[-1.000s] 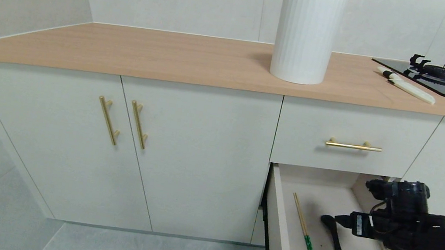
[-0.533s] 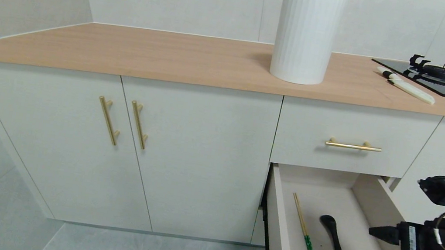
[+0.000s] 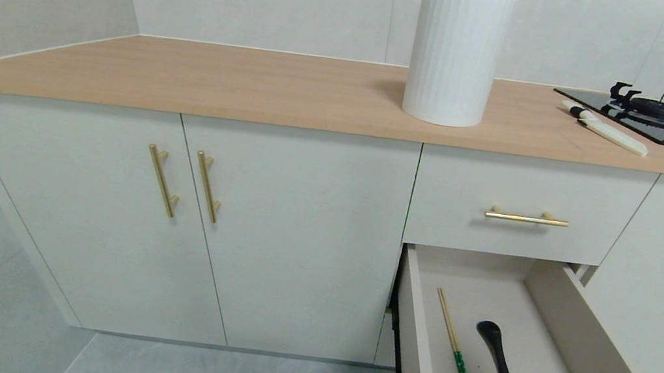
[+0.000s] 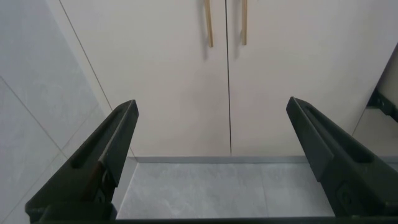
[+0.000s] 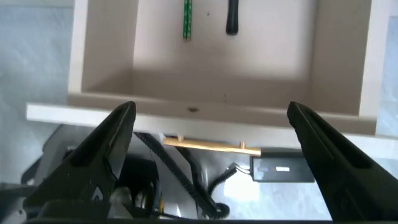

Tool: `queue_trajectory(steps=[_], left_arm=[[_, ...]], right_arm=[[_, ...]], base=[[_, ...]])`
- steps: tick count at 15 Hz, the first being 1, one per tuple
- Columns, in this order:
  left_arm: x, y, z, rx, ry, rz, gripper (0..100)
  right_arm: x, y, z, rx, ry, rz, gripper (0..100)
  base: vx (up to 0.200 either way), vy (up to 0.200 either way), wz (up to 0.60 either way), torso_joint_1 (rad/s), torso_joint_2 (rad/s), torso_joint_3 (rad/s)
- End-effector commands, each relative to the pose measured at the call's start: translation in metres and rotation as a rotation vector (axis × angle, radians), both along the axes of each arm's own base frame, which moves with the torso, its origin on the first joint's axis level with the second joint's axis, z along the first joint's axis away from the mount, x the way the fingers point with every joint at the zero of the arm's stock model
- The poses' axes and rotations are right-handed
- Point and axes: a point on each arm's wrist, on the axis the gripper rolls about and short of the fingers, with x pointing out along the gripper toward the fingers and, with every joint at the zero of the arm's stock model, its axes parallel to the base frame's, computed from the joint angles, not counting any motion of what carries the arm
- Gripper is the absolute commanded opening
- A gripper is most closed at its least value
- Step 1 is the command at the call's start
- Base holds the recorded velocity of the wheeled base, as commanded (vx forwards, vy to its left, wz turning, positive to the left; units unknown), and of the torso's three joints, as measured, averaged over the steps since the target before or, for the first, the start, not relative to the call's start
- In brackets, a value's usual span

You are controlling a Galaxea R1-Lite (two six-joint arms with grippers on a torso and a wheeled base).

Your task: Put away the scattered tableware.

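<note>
I see spoon [image 3: 496,354], chopsticks [image 3: 453,339] in open drawer [image 3: 574,328]. Right gripper [image 5: 210,109] spread wide by drawer front, half cut off in head view. Left gripper [image 4: 211,104] wide too, facing cupboard doors [image 4: 280,93].

Open drawer [image 3: 413,347], chopsticks [image 3: 453,338] beside black spoon [image 3: 496,353] on its floor

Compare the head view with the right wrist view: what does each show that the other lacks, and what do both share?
Head view adds the counter, with a white cylinder, a knife and a stove, and the cabinet doors. Right wrist view adds the gold handle of the open drawer and cables near it. Both show that drawer with chopsticks and a black spoon inside.
</note>
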Motion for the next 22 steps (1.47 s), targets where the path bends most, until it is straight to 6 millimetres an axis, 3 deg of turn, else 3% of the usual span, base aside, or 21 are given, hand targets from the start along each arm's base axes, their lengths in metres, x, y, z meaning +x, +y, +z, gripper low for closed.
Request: queue_trajectory(steps=[1,4,9,15,18,22], left_arm=[[0.0,0.0,0.0,0.0,0.0,0.0,100],[0.0,0.0,0.0,0.001,0.002,-0.003,100],[0.0,0.0,0.0,0.0,0.002,-0.003,100],[0.0,0.0,0.0,0.0,0.0,-0.002,100],[0.0,0.0,0.0,-0.002,0.0,-0.002,100],[0.0,0.0,0.0,0.0,0.0,-0.002,100]], right_arm=[[-0.004,0.0,-0.002,-0.005,0.004,0.011,100],[-0.008,-0.001,-0.007,-0.047,0.023,0.048,100],[-0.009,-0.001,-0.013,-0.066,0.098,0.054,100],[0.022,0.015,-0.052,-0.124,0.327,0.094,100],[0.04,0.022,-0.07,-0.115,0.321,0.065,100],[0.05,0.026,-0.076,-0.123,0.277,0.052,100]], base=[[0.0,0.0,0.0,0.0,0.0,0.0],[0.0,0.0,0.0,0.0,0.0,0.0],[-0.16,0.0,0.0,0.005,0.0,0.003],[0.0,0.0,0.0,0.0,0.0,0.0],[0.0,0.0,0.0,0.0,0.0,0.0],[0.0,0.0,0.0,0.0,0.0,0.0]])
